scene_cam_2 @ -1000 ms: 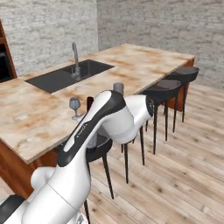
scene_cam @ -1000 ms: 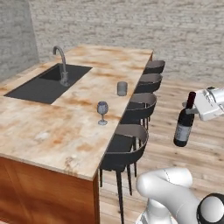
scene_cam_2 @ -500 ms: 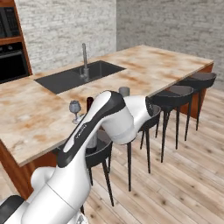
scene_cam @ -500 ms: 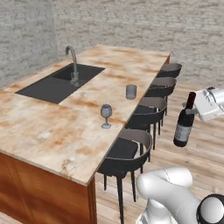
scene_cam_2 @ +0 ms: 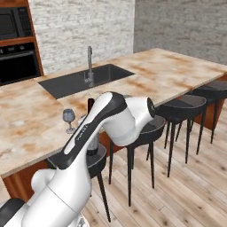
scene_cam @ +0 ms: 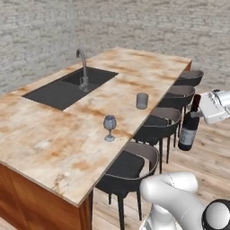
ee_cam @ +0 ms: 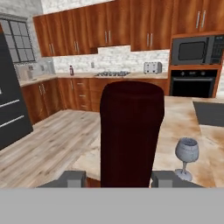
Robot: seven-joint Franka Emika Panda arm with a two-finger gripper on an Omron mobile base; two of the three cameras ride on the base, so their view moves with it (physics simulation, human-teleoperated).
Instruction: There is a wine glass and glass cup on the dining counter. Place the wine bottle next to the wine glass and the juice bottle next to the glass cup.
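My gripper (scene_cam: pixel 200 113) is shut on the dark wine bottle (scene_cam: pixel 189 126) and holds it upright in the air, to the right of the stools and off the counter's edge. In the hand view the bottle (ee_cam: pixel 131 131) stands between my fingertips (ee_cam: pixel 72 178). The wine glass (scene_cam: pixel 109 127) stands near the counter's near edge, and in the hand view the wine glass (ee_cam: pixel 187 155) is just right of the bottle. The glass cup (scene_cam: pixel 142 100) stands farther along the same edge. The arm covers most of the bottle (scene_cam_2: pixel 91 147) in the right base view, with the wine glass (scene_cam_2: pixel 68 119) to its left. The juice bottle stands on the back counter, small, left of the stove in the hand view.
A row of black stools (scene_cam: pixel 133 164) lines the counter's (scene_cam: pixel 49 143) near side, between me and the glasses. A dark sink with a faucet (scene_cam: pixel 83 67) sits in the counter's far half. A wall oven (scene_cam_2: pixel 17 60) and wooden cabinets (ee_cam: pixel 105 30) stand beyond.
The far part of the scene has slid rightward in both base views, so the base has driven along the counter. The bottle stays in my grip at the same place relative to the base.
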